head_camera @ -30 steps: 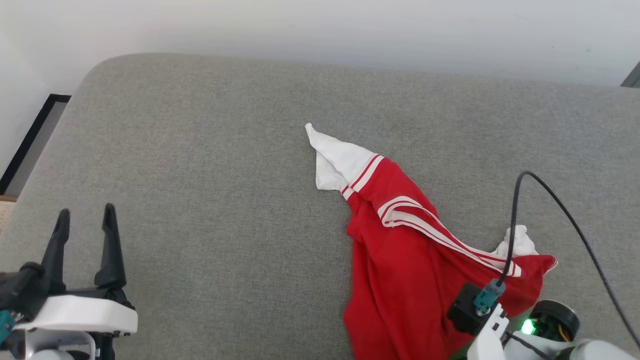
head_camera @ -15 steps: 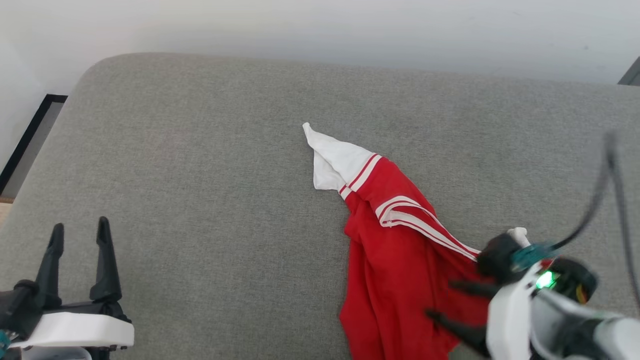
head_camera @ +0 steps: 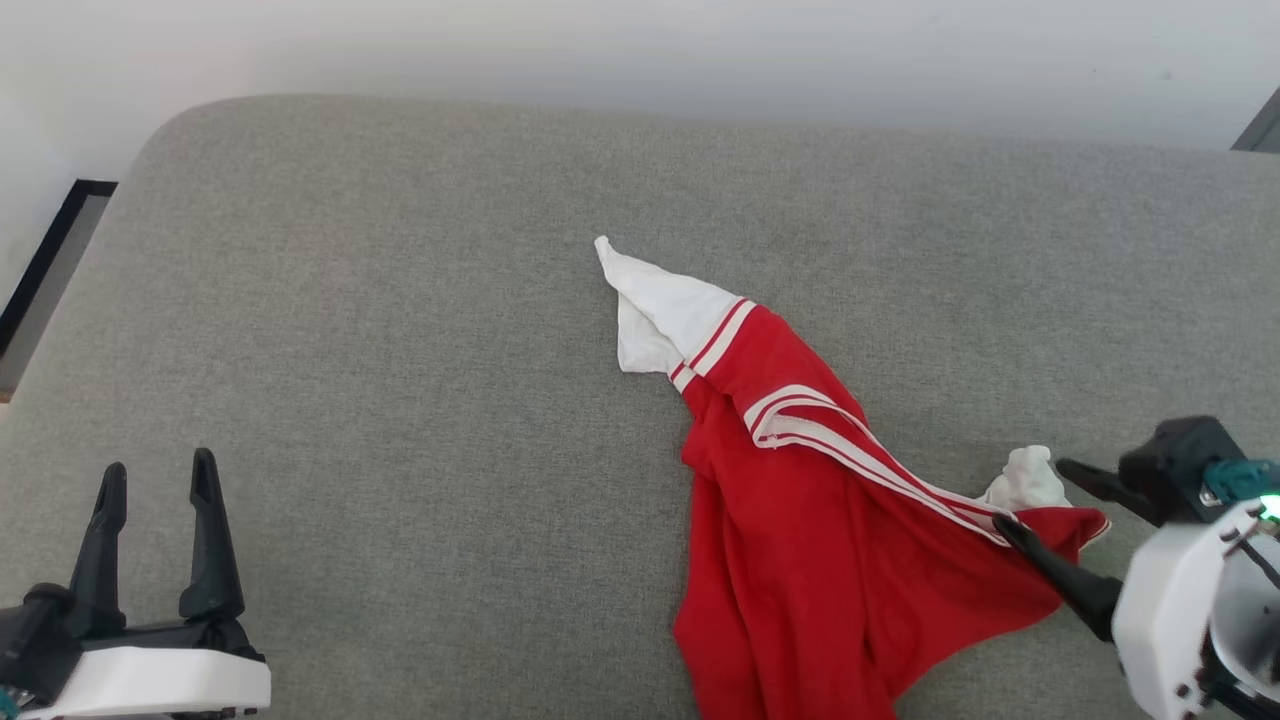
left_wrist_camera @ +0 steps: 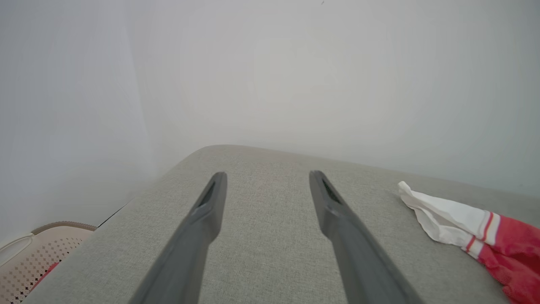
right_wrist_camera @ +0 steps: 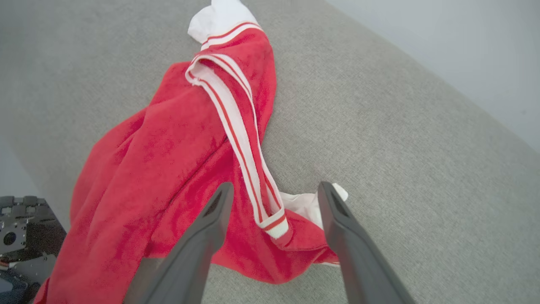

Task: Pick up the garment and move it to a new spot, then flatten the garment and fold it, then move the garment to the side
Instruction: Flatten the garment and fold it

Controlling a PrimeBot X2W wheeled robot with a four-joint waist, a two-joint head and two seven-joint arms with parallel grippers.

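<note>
The right end effector (head_camera: pixel 1030 492) has opened and swung from above the garment (head_camera: pixel 800 520) to its right-hand corner.

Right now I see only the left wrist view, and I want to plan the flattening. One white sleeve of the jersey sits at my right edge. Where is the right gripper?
Observer: The right gripper is at the opposite end of the jersey, at its second white sleeve.
Operator: Is it gripping cloth?
Observer: No. Its jaws stand wide open, and the end of the striped band lies slack between the fingers.
Operator: How does the body of the jersey lie?
Observer: It is crumpled, not flat. The red body is bunched in folds on the grey cushion and runs diagonally from your sleeve toward the robot.
</note>
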